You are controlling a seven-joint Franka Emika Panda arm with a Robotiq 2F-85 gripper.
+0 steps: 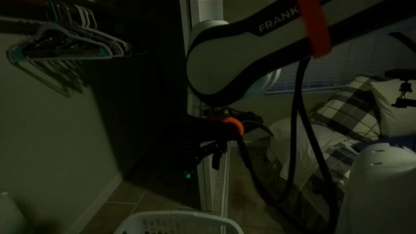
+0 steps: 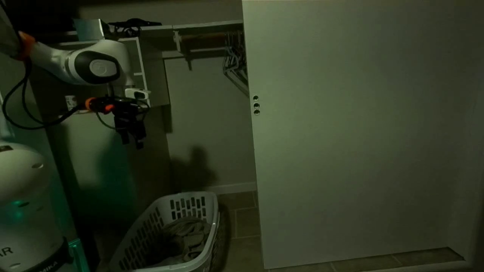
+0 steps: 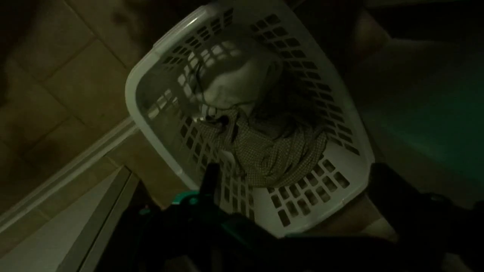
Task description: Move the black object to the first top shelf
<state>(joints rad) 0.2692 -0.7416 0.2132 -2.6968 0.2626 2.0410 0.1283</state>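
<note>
A black object (image 2: 134, 25) of uneven shape lies on the top shelf (image 2: 208, 25) of the closet, beside a light box; I cannot tell exactly what it is. My gripper (image 2: 132, 144) hangs pointing down in front of the shelf unit (image 2: 140, 56), below shelf height and above the laundry basket. In an exterior view the gripper (image 1: 202, 171) is very dark against the closet. In the wrist view the fingers of the gripper (image 3: 296, 172) are wide apart with nothing between them. A dark patch, perhaps cloth (image 3: 289, 92), shows among the clothes in the basket; the light is very low.
The white laundry basket (image 2: 215, 223) stands on the floor, holding a checked cloth (image 3: 272, 155) and a pale cloth (image 3: 234, 85). A sliding door (image 2: 348, 132) covers the closet's right part. Hangers (image 1: 65, 58) hang from a rod. A light box (image 2: 89, 30) stands on top; a cup (image 2: 70, 102) sits lower.
</note>
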